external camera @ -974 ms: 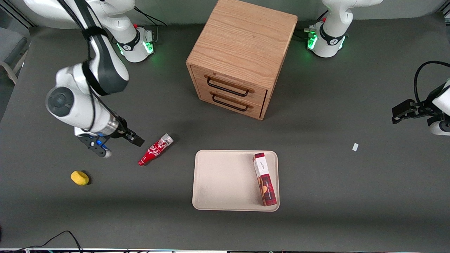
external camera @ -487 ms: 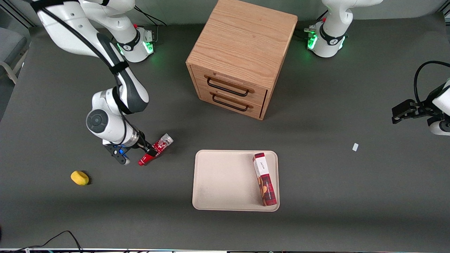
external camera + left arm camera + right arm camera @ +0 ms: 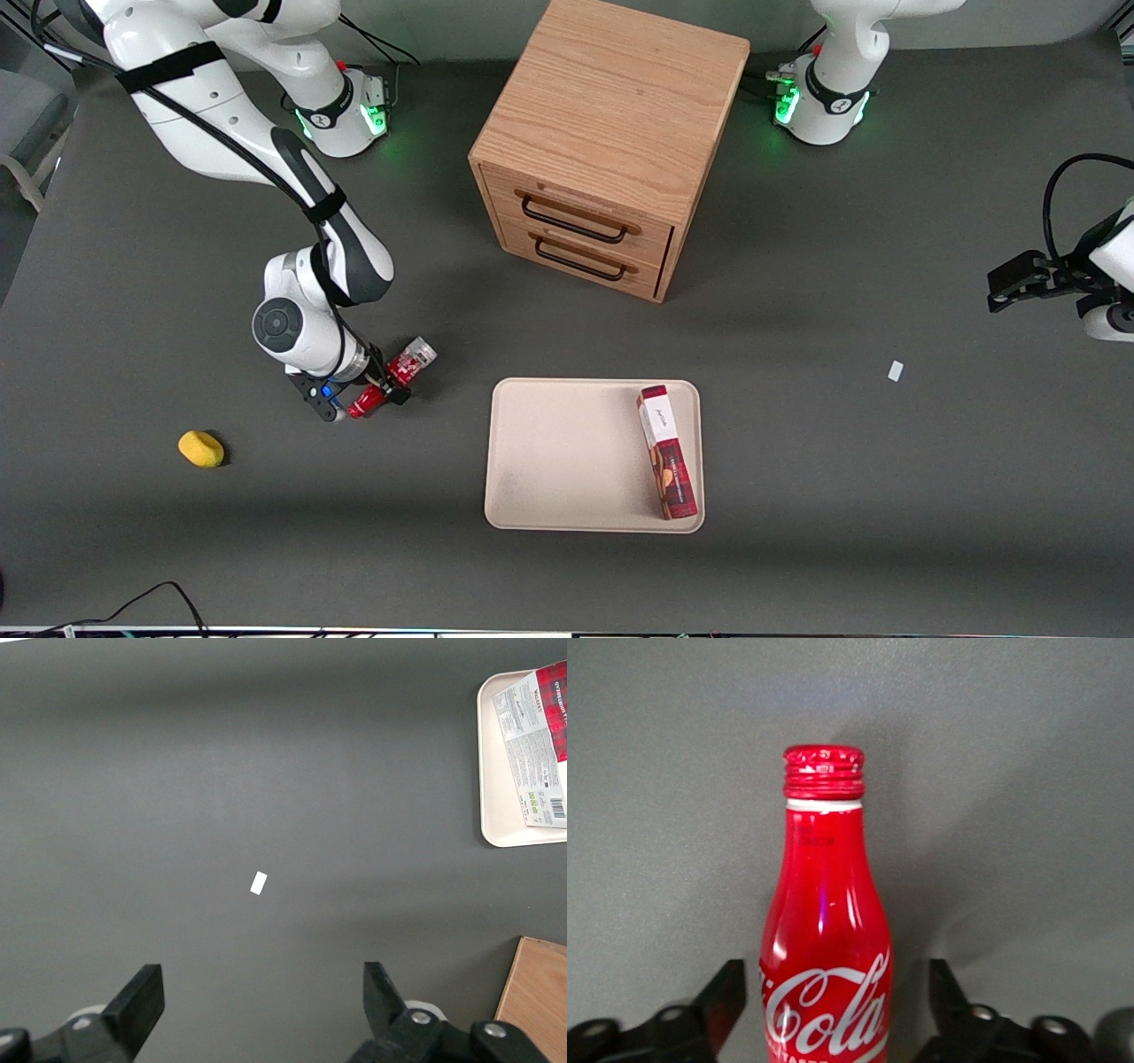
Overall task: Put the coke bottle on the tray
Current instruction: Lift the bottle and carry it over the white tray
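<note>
The coke bottle (image 3: 407, 361) lies on its side on the dark table, silver base toward the wooden cabinet and red neck nearer the front camera. My right gripper (image 3: 383, 392) is down over its middle, fingers open on either side of the body with small gaps. In the right wrist view the bottle (image 3: 826, 930) fills the space between the gripper's (image 3: 837, 981) two black fingers (image 3: 731, 992), cap pointing away. The cream-beige tray (image 3: 567, 452) lies flat beside the bottle, toward the parked arm's end, and also shows in the left wrist view (image 3: 496, 771).
A red-and-white rectangular box (image 3: 669, 452) lies in the tray along the edge nearest the parked arm. A wooden two-drawer cabinet (image 3: 611, 151) stands farther from the front camera. A yellow object (image 3: 201, 448) and a small white scrap (image 3: 896, 370) lie on the table.
My right gripper came straight down over the bottle's middle, fingers straddling it. The bottle has not moved.
</note>
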Controlling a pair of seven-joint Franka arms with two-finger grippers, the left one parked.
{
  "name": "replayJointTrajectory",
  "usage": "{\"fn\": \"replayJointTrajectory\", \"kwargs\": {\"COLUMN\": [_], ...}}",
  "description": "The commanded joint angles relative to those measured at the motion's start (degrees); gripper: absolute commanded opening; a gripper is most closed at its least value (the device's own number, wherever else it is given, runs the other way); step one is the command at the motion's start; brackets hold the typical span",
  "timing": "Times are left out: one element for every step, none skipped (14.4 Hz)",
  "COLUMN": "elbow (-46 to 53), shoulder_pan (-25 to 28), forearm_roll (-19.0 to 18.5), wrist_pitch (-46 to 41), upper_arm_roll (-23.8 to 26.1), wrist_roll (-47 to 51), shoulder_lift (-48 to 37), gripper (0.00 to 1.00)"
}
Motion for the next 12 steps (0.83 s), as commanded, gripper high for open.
{"fn": "replayJointTrajectory", "kwargs": {"elbow": [0.54, 0.54, 0.62, 0.71, 0.8, 0.97, 1.58, 2.11, 3.94, 6.4, 9.9, 13.68], "shoulder_pan": [0.7, 1.22, 1.31, 1.31, 1.31, 1.31, 1.22, 1.14, 1.05, 0.61, 0.43, 0.43], "forearm_roll": [0.33, 0.33, 0.33, 0.33, 0.33, 0.24, 0.24, 0.15, 0.15, 0.15, 0.07, 0.15], "wrist_pitch": [0.58, 0.67, 0.67, 0.67, 0.59, 0.24, -0.2, -1.86, -5.01, -9.3, -14.57, -20.28], "upper_arm_roll": [-0.19, -0.19, -0.19, -0.19, -0.19, -0.19, -0.19, -0.19, -0.27, -0.27, -0.27, -0.27], "wrist_roll": [1.46, 1.37, 1.37, 1.37, 0.93, 0.49, 0.23, -0.04, -1.52, -3.36, -5.55, -8.1], "shoulder_lift": [0.07, 0.07, -0.02, -0.11, -0.46, -1.07, -2.12, -3.26, -4.23, -5.11, -5.73, -5.91], "gripper": [0.24, 0.06, 0.0, 0.0, 0.0, 0.0, 0.0, 0.0, 0.0, 0.0, 0.0, 0.0]}}
